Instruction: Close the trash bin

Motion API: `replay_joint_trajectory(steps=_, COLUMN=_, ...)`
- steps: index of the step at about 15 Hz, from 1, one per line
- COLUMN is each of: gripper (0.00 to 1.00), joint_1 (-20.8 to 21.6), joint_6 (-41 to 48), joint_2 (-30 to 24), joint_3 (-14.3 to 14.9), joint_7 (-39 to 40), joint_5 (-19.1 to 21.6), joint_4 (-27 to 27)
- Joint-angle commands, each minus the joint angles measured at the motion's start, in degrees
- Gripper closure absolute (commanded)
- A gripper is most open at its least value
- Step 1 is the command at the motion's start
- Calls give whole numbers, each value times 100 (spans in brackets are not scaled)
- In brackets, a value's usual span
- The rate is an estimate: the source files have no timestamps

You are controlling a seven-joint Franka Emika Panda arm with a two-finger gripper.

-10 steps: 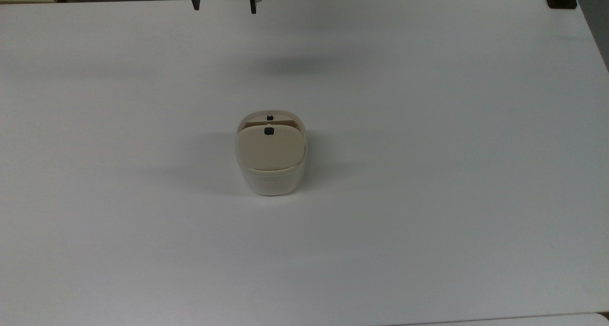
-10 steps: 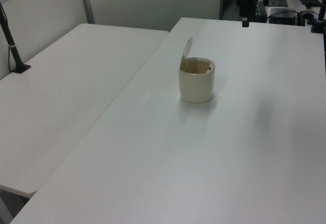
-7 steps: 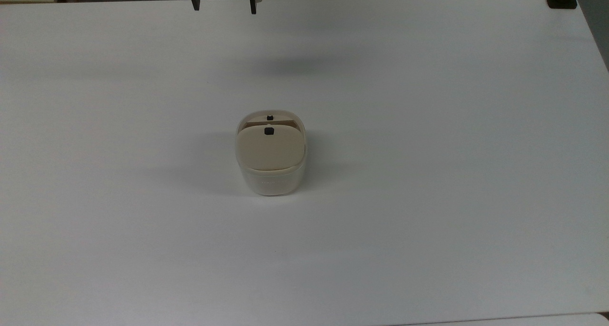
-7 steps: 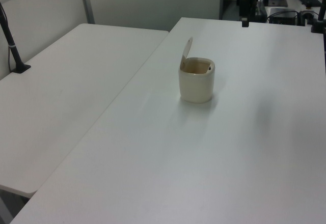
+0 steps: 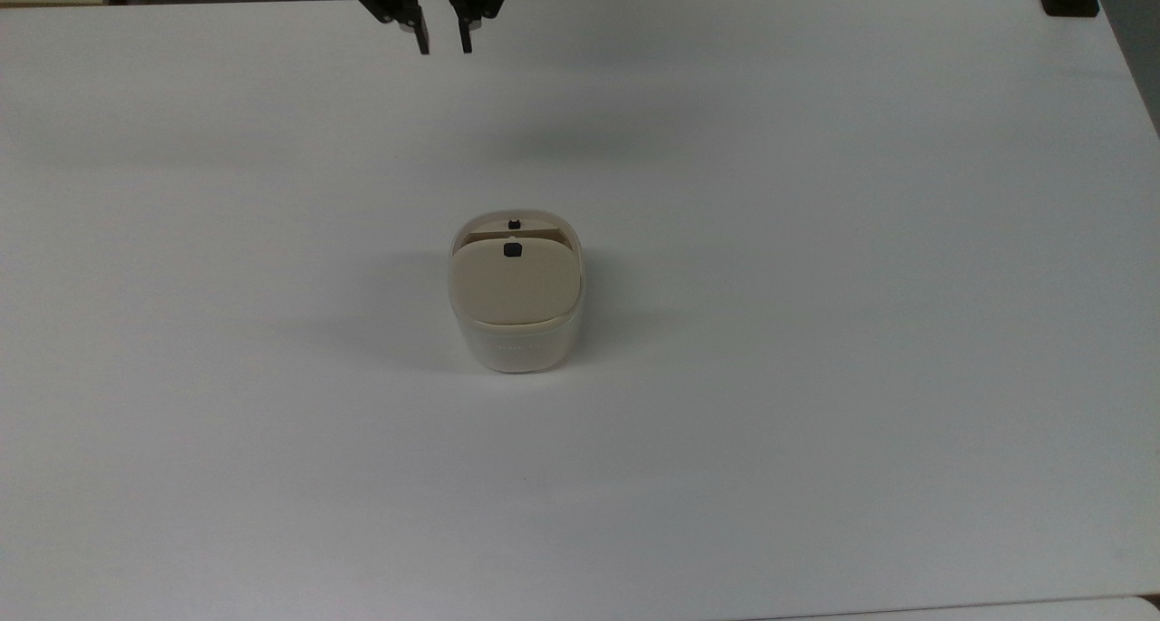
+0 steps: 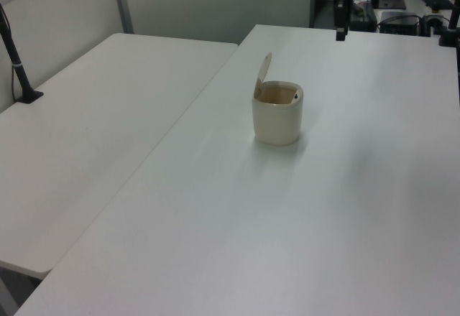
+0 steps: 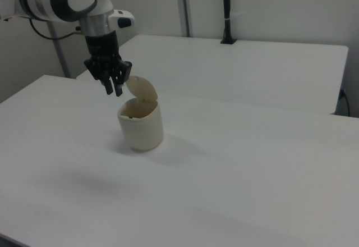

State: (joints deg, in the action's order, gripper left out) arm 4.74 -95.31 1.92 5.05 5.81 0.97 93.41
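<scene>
Faintly, trash bin (image 5: 517, 342) front marks read illegible.

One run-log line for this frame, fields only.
phase: approach | gripper: nearly closed, empty, above table far edge | trash bin: mid-table | lid: raised, open | contact: none

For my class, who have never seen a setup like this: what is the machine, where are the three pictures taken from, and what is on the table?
The machine is a robot arm, white and grey in the right view, ending in a black two-finger tool. The tool holds nothing; its fingers stand a little apart.

One picture looks down from above; the other two look across the table from different sides.

On the white table stands a small cream trash bin. Its beige lid is hinged up and open, so the inside shows. In the top view the tool hangs near the table's far edge, well away from the bin. A second white table stands alongside.
</scene>
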Motion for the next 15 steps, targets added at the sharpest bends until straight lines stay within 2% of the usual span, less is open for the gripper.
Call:
replay_joint_trajectory(steps=1, gripper=100, joint_1=1, joint_6=-733, joint_2=325, joint_3=-4, joint_7=96, joint_5=429, joint_4=-260)
replay_joint_trajectory(steps=3, gripper=100, joint_1=27, joint_6=-1137, joint_2=580, joint_3=-4, joint_7=-9, joint_5=561, joint_4=-524)
replay_joint_trajectory(steps=8, gripper=100, joint_1=124, joint_6=-2763, joint_2=1406, joint_3=-21, joint_7=-791, joint_5=571, joint_4=-1122)
replay_joint_trajectory(steps=11, gripper=100, joint_1=334, joint_6=-3142, joint_2=1872, joint_3=-13, joint_7=-835, joint_5=536, joint_4=-1395)
replay_joint_trajectory(steps=15, gripper=100, joint_1=379, joint_6=-3196, joint_2=1979, joint_3=-13, joint_7=-810, joint_5=492, joint_4=-1334)
